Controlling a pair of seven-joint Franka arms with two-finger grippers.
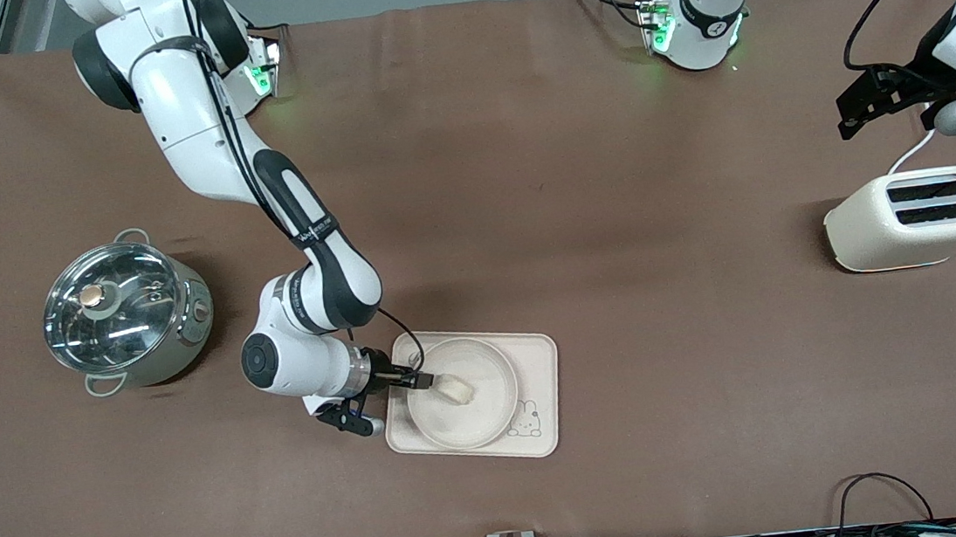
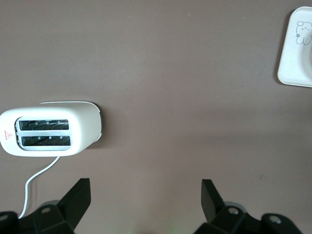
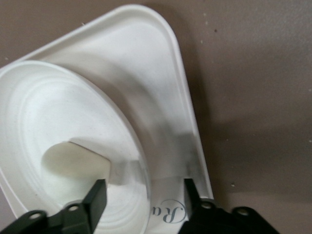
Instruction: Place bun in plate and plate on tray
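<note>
The round cream plate (image 1: pixel 492 412) rests on the rectangular tray (image 1: pixel 541 357), which has a rabbit drawing in one corner. The small bun (image 1: pixel 457 388) lies in the plate. My right gripper (image 1: pixel 423 381) is low at the plate's edge toward the right arm's end, open. In the right wrist view its jaws (image 3: pixel 142 190) straddle the plate's rim (image 3: pixel 129 122): one finger is inside the plate beside the bun (image 3: pixel 73 163), the other over the tray (image 3: pixel 165 97). My left gripper (image 1: pixel 866 104) waits open and empty, high over the table beside the toaster.
A cream toaster (image 1: pixel 920 217) with a white cord stands at the left arm's end; it also shows in the left wrist view (image 2: pixel 48 131) with the tray's rabbit corner (image 2: pixel 295 53). A steel pot with a glass lid (image 1: pixel 123 311) stands at the right arm's end.
</note>
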